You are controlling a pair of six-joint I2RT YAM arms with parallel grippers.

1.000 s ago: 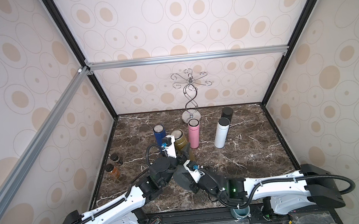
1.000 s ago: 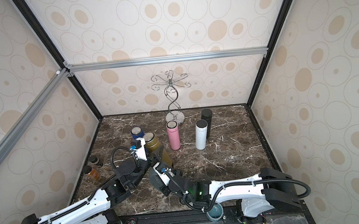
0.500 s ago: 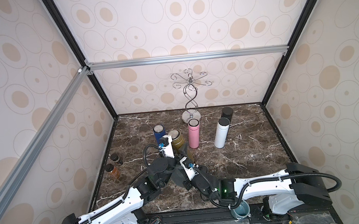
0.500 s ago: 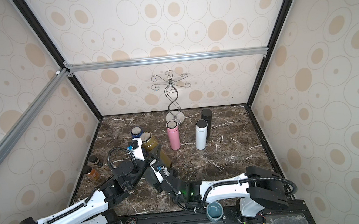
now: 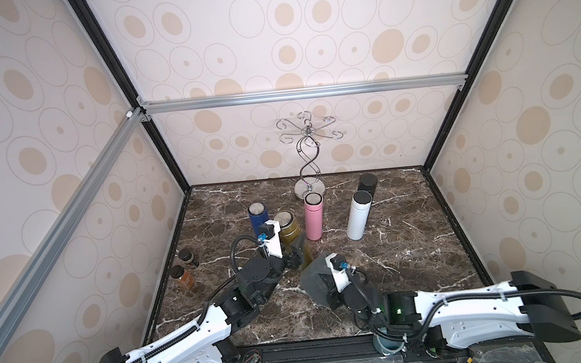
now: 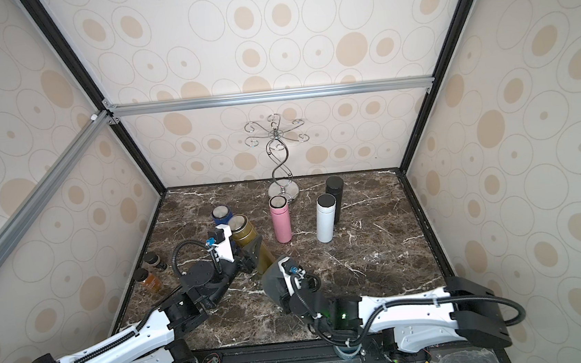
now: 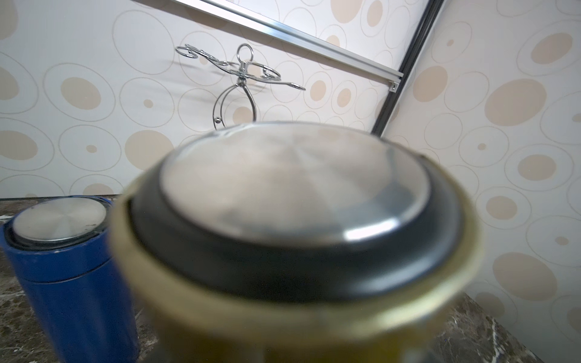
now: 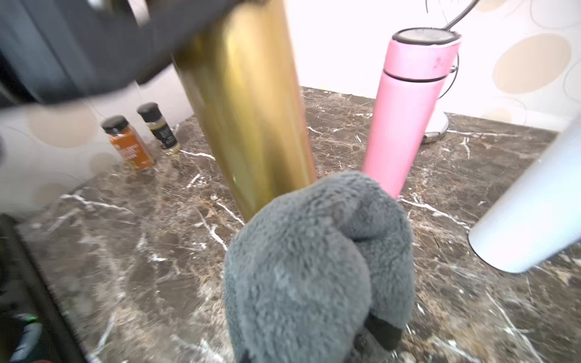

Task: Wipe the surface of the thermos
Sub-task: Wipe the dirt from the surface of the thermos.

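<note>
The thermos is olive-gold with a steel lid and leans toward the back left in both top views. My left gripper is shut on its body near the top. My right gripper is shut on a grey fluffy cloth, which wraps its fingers and hides them. In the right wrist view the cloth lies against the lower end of the thermos and covers its base.
A blue thermos stands just behind the gold one, a pink one to its right, then a white one and a black one. Two spice jars stand by the left wall. A wire stand is at the back.
My right gripper with the cloth has slid to the right, along the thermos toward its lower end. The left gripper and the thermos have barely moved.
</note>
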